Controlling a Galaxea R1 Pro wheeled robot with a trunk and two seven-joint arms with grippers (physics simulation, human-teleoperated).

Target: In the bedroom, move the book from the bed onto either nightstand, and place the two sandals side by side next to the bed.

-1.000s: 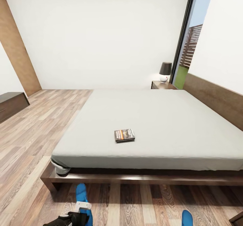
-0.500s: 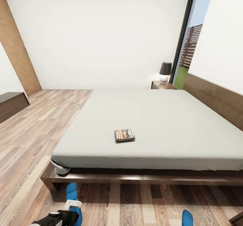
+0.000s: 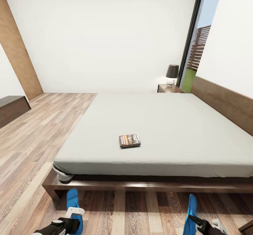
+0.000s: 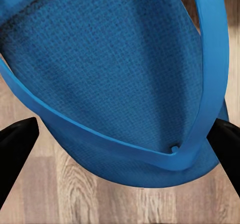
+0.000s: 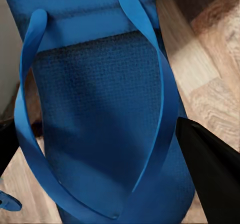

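**Q:** What stood on the left side of the bedroom?

**A:** A tan sliding door (image 3: 19, 49) leaned along the wall at about ten o'clock in the head view. Below it, at nine o'clock, sat a long low dark cabinet (image 3: 12, 109). Light wood planks made up the floor (image 3: 31, 140).

**Q:** And the left tool?

**A:** The left tool (image 3: 72, 218) was at seven o'clock, low in the head view, just in front of the bed frame. Its fingers were pinched on one blue sandal (image 3: 73, 207), which pointed toward the bed. In the left wrist view, that sandal (image 4: 115, 78) filled the space between two black fingers (image 4: 15, 149), one at each edge.

**Q:** Where was the book?

**A:** The book (image 3: 129, 140) lay flat on the grey mattress of the bed (image 3: 168, 129), near the middle of the picture, slightly toward six o'clock, well apart from both tools.

**Q:** What was toward the right?

**A:** A nightstand (image 3: 168, 88) stood at about one o'clock beside the headboard, with a dark-shaded lamp (image 3: 172, 74) on it, next to a tall window (image 3: 198, 45). At five o'clock the right tool (image 3: 202, 224) gripped the second sandal (image 3: 191, 210), tilted up off the floor. In the right wrist view that sandal (image 5: 100, 129) lay between the black fingers (image 5: 210, 164), straps facing the camera.
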